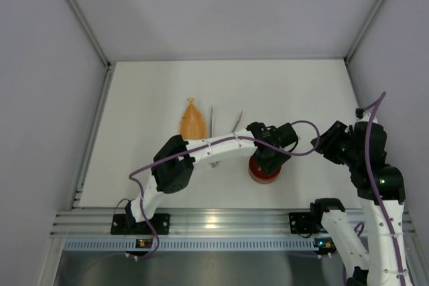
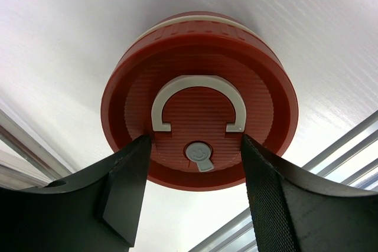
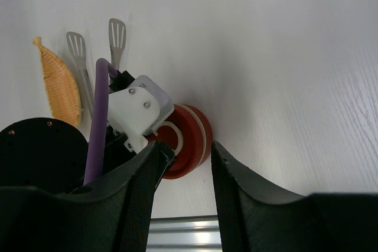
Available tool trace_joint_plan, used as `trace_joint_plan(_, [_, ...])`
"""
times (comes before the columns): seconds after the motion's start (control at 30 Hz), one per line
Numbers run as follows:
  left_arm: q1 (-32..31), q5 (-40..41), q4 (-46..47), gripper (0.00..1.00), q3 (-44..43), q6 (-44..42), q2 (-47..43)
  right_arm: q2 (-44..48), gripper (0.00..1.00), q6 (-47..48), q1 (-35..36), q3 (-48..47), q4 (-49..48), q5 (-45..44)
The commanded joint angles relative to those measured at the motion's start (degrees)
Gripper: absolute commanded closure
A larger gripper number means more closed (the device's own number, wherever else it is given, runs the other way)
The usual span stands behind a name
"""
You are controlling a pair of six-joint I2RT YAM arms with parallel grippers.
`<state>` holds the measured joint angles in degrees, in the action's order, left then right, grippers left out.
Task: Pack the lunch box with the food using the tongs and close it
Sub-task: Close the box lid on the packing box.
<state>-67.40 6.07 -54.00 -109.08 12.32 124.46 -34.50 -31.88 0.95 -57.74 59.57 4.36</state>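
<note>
Lunch box [image 1: 264, 173] closed with red lid [image 2: 198, 45] on desk [image 1: 301, 92], left gripper [image 2: 195, 140] above lid, jaws apart astride white handle [image 2: 198, 84], right gripper [image 3: 189, 147] near lunch box, narrowly parted, empty.

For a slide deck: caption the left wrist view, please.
Left gripper, jaws open, poised over the lunch box's red lid.

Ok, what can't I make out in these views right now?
- Food: none visible; the lid covers the box in every view.
- Box body: top view, mostly under the left pincer.
- Tongs: right wrist view, joined end behind the left arm.
- Pincer-lid contact: left wrist view doesn't settle it.
</note>
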Motion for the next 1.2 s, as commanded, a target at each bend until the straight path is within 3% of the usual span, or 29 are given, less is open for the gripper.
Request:
trace_joint_plan(0.0, [0.77, 3.52, -1.38, 0.33, 2.11, -0.63, -1.5, 0.22, 0.6, 1.2, -0.25, 0.08, -2.09, 0.21])
trace_joint_plan(0.73, [1.3, -5.18, 5.21, 0.27, 4.49, -1.68, -7.65, -0.13, 0.6, 1.73, -0.33, 0.43, -2.09, 0.56])
trace_joint_plan(1.17, [1.3, -3.96, 6.53, 0.25, 5.28, -2.74, -8.53, 0.05, 0.59, 1.64, -0.25, 0.87, -2.27, 0.83])
